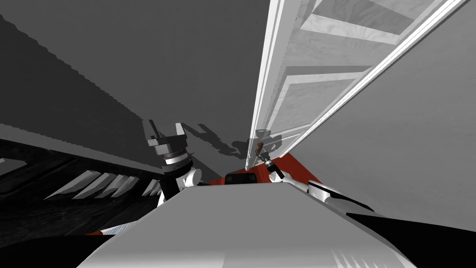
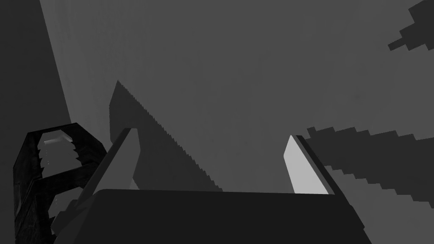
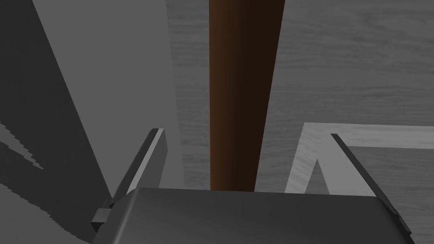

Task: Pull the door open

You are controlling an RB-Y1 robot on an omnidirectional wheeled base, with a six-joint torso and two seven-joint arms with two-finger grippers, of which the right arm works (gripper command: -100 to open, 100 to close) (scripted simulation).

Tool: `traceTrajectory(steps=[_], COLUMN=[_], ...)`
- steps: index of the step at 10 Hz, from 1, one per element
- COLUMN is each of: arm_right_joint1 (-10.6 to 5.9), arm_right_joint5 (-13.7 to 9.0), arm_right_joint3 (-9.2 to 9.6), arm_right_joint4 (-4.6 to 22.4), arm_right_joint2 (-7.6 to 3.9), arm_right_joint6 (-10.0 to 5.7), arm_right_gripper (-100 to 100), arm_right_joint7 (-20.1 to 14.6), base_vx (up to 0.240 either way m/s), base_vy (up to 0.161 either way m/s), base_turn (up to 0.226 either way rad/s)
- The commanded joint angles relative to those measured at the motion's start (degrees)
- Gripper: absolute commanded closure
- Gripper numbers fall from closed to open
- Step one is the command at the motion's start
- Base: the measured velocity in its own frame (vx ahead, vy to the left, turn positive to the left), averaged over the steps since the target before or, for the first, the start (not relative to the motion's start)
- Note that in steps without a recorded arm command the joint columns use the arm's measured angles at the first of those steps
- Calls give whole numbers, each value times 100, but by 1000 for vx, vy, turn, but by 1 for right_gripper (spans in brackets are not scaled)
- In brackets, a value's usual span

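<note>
A grey-white panelled door (image 1: 320, 88) stands in a white frame (image 1: 266, 79) ahead on my right. Its brown bar handle (image 3: 241, 84) runs straight between the fingers of my right gripper (image 3: 246, 133). Those fingers are open and stand clear of the bar on both sides. In the head view the right gripper (image 1: 259, 151) is small at the door's edge, at the handle (image 1: 258, 147). My left gripper (image 1: 164, 124) is raised to the left before a grey wall, open and holding nothing (image 2: 210, 133).
A dark piece of furniture with light slats (image 1: 74, 179) stands low at the left, beside the left hand (image 2: 46, 169). Grey walls (image 1: 162, 60) flank the door on both sides. A red patch of floor (image 1: 290, 167) lies at the door's foot.
</note>
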Motion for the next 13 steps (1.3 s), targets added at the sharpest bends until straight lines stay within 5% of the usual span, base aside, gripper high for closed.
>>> traceTrajectory(steps=[1, 6, 13], arm_right_joint1=[-21, -21, 67], arm_right_joint5=[-2, -2, -103], arm_right_joint3=[-5, -5, 225], arm_right_joint4=[-12, -12, 523], arm_right_joint2=[4, 4, -315], arm_right_joint6=[4, 4, -575], arm_right_gripper=[100, 100, 100], arm_right_joint7=[3, 3, -631], base_vx=[-28, -5, -112], base_vy=[-2, -4, -44], base_turn=[29, 3, 225])
